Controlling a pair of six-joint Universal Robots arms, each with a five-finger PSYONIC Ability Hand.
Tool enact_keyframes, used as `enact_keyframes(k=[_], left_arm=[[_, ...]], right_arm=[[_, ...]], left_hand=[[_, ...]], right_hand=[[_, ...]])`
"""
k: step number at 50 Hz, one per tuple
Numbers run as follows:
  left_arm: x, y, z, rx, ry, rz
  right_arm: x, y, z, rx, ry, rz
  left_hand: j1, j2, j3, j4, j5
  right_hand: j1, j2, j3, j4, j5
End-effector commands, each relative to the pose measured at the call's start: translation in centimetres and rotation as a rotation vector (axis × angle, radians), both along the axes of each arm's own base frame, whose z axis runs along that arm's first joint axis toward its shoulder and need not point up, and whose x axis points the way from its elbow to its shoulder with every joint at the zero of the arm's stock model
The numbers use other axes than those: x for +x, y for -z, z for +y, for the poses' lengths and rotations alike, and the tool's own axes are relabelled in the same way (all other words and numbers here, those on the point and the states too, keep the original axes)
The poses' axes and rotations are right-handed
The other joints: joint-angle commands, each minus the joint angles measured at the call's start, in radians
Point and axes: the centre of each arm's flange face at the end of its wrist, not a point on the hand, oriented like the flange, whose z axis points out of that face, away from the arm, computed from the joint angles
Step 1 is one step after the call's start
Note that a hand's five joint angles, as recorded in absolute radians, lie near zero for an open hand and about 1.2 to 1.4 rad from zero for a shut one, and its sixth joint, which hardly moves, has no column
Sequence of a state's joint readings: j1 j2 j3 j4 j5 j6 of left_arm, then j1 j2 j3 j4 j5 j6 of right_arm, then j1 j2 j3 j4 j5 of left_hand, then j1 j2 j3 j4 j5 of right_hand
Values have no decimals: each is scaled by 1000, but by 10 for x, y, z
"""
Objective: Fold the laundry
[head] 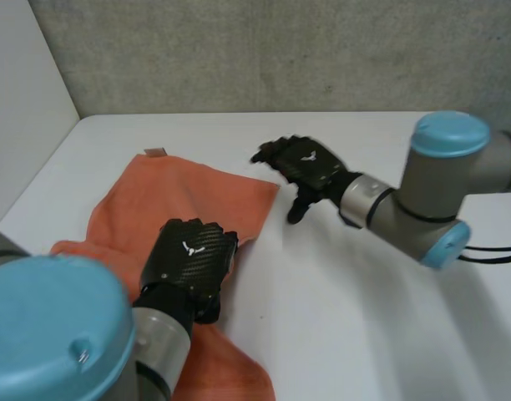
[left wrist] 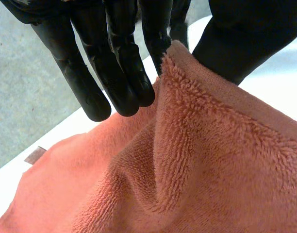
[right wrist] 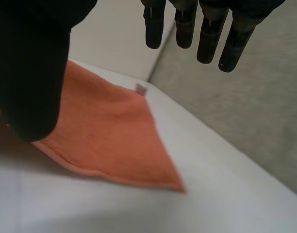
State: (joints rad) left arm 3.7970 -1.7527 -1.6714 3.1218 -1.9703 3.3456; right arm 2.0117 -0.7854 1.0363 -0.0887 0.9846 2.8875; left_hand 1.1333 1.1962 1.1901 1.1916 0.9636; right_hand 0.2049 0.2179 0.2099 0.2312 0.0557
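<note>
We're likely starting the fold, left hand (head: 189, 259) pinching the orange towel (head: 184, 196) at its four-o'clock edge, right hand (head: 310, 165) hovering open and empty at two o'clock, probably needing that corner next.

Bare white table (head: 347, 334) is seen at lower right and upper centre of the head view. Left half is covered by the orange towel (head: 189, 196), pinched by the left hand (head: 193, 255). Centre right is blocked by the right hand (head: 310, 167) and arm (head: 422, 192).

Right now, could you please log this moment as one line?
left hand pinching towel edge | right hand open near towel corner
</note>
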Motion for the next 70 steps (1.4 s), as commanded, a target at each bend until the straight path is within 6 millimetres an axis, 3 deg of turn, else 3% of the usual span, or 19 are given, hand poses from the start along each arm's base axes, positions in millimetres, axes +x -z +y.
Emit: enact_keyframes(k=[1, 5, 17, 26, 28, 29, 31, 32, 34, 39, 40, 42, 43, 46, 53, 56, 62, 67, 70], left_arm=[[8, -4, 6, -9, -4, 5], [11, -3, 2, -15, -19, 9], [15, -3, -10, -18, -59, 15], [18, -5, -5, -23, -56, 28], [19, -4, -4, -20, -56, 24], [20, -4, -4, -21, -56, 25], [21, -4, -4, -20, -59, 24], [21, -4, -4, -20, -60, 24], [21, -4, -5, -19, -62, 23], [23, -3, -9, -18, -77, 22], [24, -3, -10, -19, -79, 23], [24, -4, -11, -21, -84, 25], [24, -5, -14, -26, -88, 33], [23, -7, -18, -38, -95, 50], [16, -12, -31, -96, -108, 114], [10, -11, -37, -116, -106, 133], [2, 9, -47, -67, -65, 99], [5, 30, -59, -17, -71, 58], [7, 39, -66, 4, -90, 37]], right_arm=[[32, 42, 29, 86, -114, 27], [38, 63, 41, 140, -137, 57], [32, 66, 38, 173, -108, 58], [45, 67, 43, 198, -78, 14], [50, 72, 45, 206, -67, 1], [57, 76, 47, 197, -40, -25], [58, 76, 46, 189, -26, -33], [58, 73, 41, 169, 5, -55], [57, 66, 33, 139, 53, -86], [51, 17, 17, 71, 185, -206], [47, -4, 16, 42, 209, -238], [34, -32, 6, -5, 262, -270], [34, -32, 6, -5, 262, -270], [-1, -71, -2, -96, 329, -223], [-35, -102, 23, -249, 363, 31], [-56, -116, 61, -329, 341, 248], [-78, -130, 102, -304, 350, 354], [-88, -121, 122, -212, 314, 452], [-90, -93, 127, -125, 245, 586]], left_hand=[[263, 200, 206, 205, 258], [263, 200, 206, 205, 258], [263, 200, 206, 205, 258], [263, 200, 206, 205, 258], [263, 200, 206, 205, 258], [263, 200, 206, 205, 258], [263, 200, 206, 205, 258], [263, 200, 206, 205, 258], [263, 200, 206, 205, 258], [263, 200, 206, 205, 258], [263, 200, 206, 205, 258], [263, 200, 206, 205, 258], [263, 200, 206, 205, 258], [263, 200, 206, 205, 258], [263, 200, 206, 205, 258], [263, 200, 206, 205, 258], [263, 200, 206, 205, 258], [263, 200, 206, 205, 258], [263, 200, 206, 205, 258]], right_hand=[[-30, -43, -35, -57, -56], [-30, -43, -35, -57, -56], [-30, -43, -35, -57, -56], [80, 67, 75, 53, 54], [150, 137, 145, 124, 125], [543, 530, 538, 516, 517], [759, 746, 754, 732, 733], [1187, 1174, 1182, 1161, 1162], [1191, 1178, 1186, 1165, 1166], [1191, 1178, 1186, 1165, 1166], [1191, 1178, 1186, 1165, 1166], [1191, 1178, 1186, 1165, 1166], [1191, 1178, 1186, 1165, 1166], [1191, 1178, 1186, 1165, 1166], [1191, 1178, 1186, 1165, 1166], [1191, 1178, 1186, 1165, 1166], [1191, 1178, 1186, 1165, 1166], [1191, 1178, 1186, 1165, 1166], [1191, 1178, 1186, 1165, 1166]])
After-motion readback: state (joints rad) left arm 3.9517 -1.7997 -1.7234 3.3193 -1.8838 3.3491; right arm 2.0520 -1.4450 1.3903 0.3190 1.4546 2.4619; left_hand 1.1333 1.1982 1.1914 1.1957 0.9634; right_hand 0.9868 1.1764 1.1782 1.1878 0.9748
